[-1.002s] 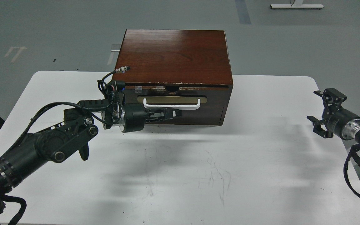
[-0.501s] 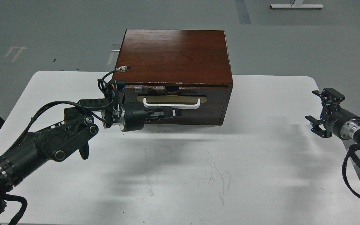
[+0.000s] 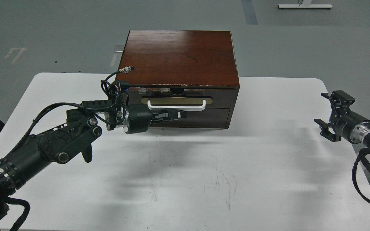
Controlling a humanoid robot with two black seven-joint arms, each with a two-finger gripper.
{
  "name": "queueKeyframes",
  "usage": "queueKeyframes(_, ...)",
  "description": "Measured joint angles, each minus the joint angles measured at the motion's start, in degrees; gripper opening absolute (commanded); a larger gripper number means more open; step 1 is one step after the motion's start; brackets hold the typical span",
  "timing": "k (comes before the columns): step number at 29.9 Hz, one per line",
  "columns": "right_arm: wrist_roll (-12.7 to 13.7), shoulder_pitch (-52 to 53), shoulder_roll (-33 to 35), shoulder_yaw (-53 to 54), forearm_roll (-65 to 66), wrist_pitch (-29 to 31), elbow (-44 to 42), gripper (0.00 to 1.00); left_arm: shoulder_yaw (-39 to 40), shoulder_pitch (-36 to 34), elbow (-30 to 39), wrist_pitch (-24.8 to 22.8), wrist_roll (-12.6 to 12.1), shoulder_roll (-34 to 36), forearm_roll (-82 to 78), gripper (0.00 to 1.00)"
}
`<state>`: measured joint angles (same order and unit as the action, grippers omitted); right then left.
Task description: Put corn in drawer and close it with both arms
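Note:
The drawer (image 3: 220,101) sits pushed into the reddish-brown wooden box (image 3: 178,57), its dark front about flush with the box face. Its white bar handle (image 3: 176,107) faces me. My left gripper (image 3: 175,116) lies sideways just under the handle, against the drawer front, with its fingers close together and nothing in them. My right gripper (image 3: 328,115) is open and empty above the table's right edge, far from the box. The corn is out of view.
The white table (image 3: 204,179) carries the box at its back middle. My left arm (image 3: 53,144) crosses the left side of the table, with loose cables by the box's front left corner. Grey floor lies beyond the table.
The drawer has slid back into the box and the taped top edge still shows just below the lid. My left gripper barely moved forward with it. The right gripper has barely moved.

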<state>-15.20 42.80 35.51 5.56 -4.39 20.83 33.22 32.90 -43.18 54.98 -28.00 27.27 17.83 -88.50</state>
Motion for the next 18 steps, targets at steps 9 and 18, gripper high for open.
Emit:
queueKeyframes(9,0.0,-0.1,-0.1,0.0,0.0,0.0,0.0,1.0,-2.3,0.4,0.9,0.1,0.8,0.1,0.6,0.45)
queueKeyframes(18,0.0,0.0,-0.1,0.1,0.0,0.0,-0.1,1.0,-3.3,0.8,5.7,0.0,0.7,1.7,3.0,0.77)
